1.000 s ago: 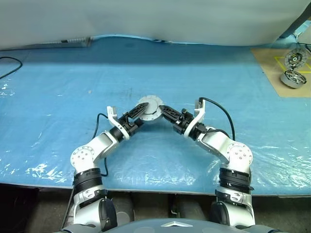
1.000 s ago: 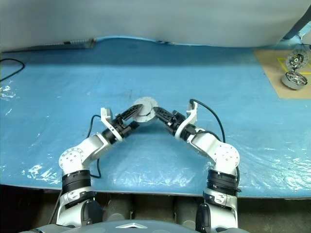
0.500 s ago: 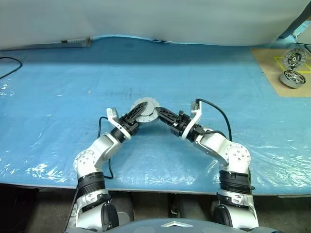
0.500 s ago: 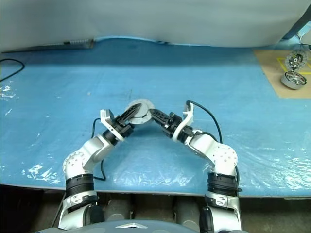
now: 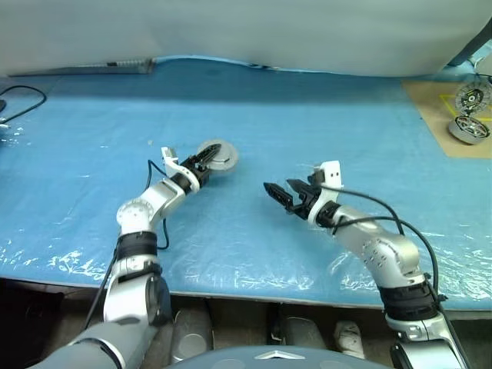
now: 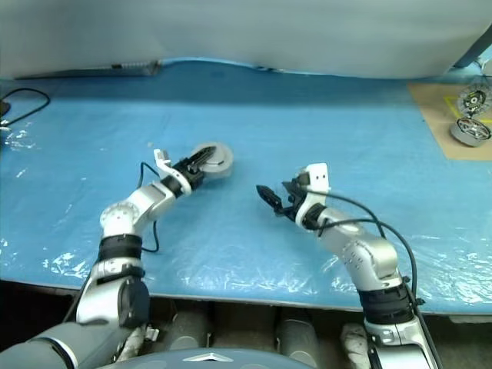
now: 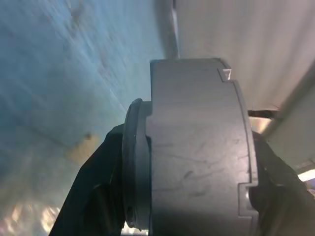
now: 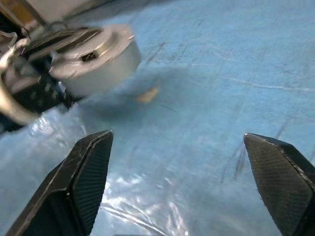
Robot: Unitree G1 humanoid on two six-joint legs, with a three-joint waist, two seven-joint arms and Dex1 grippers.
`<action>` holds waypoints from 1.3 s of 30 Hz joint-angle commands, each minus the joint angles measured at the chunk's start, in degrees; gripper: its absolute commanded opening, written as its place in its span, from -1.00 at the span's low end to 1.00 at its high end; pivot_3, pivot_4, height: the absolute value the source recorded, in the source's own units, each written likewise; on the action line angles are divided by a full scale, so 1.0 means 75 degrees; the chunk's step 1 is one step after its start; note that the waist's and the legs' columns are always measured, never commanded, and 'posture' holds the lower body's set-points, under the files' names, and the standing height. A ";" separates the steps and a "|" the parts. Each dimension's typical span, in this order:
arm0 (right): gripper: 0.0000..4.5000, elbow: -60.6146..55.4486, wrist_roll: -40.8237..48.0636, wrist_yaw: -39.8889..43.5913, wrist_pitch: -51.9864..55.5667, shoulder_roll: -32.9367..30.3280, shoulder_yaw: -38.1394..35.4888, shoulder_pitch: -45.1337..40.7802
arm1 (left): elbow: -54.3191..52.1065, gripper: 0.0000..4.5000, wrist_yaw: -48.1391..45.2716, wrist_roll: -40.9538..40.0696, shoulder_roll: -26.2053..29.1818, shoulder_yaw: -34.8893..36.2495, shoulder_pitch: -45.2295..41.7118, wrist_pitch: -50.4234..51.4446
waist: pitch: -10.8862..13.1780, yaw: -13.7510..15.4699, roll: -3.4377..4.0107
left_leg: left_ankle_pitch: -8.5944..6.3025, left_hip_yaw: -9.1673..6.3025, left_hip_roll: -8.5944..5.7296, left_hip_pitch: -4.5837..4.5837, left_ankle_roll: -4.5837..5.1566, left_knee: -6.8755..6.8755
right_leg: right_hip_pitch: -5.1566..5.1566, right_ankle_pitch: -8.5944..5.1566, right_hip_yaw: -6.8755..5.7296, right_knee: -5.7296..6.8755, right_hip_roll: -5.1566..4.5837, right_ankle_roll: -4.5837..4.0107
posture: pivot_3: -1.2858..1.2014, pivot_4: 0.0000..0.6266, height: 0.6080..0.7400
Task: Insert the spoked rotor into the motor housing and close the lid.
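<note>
I can't read any brand, label or writing on the parts or the arms; the nearest thing is a yellow outline on the brown board [image 5: 450,115] at the far right of the worktop [image 5: 307,123].

My left gripper [image 5: 204,160] has the motor housing [image 5: 217,156], lid closed on it, pinched between its two black fingers [image 7: 93,191]. In the left wrist view the grey drum sits squarely between them, one finger on each flat face, its curved side wall facing the camera. It is held out left of centre over the blue sheet.

My right gripper [image 5: 278,190] is well apart from the housing, off to its right, with its fingers [image 8: 81,172] spread wide and nothing between them. In the right wrist view the housing [image 8: 98,61] lies beyond the gap.

Two more round motor parts [image 5: 470,115] sit on the brown board.
</note>
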 commanded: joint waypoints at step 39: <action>1.00 0.0175 -0.3279 0.1296 -0.2894 0.1124 -0.0044 0.1307 | -0.3911 0.99 -0.2651 0.6991 0.1676 -0.3665 0.3672 -0.4196 | -0.0094 -0.0416 0.0038 | -0.0020 0.0037 0.0024 0.0191 0.0039 -0.0089 | 0.0139 -0.0060 0.0008 -0.0017 0.0003 -0.0121 | 0.03 -0.52 1.00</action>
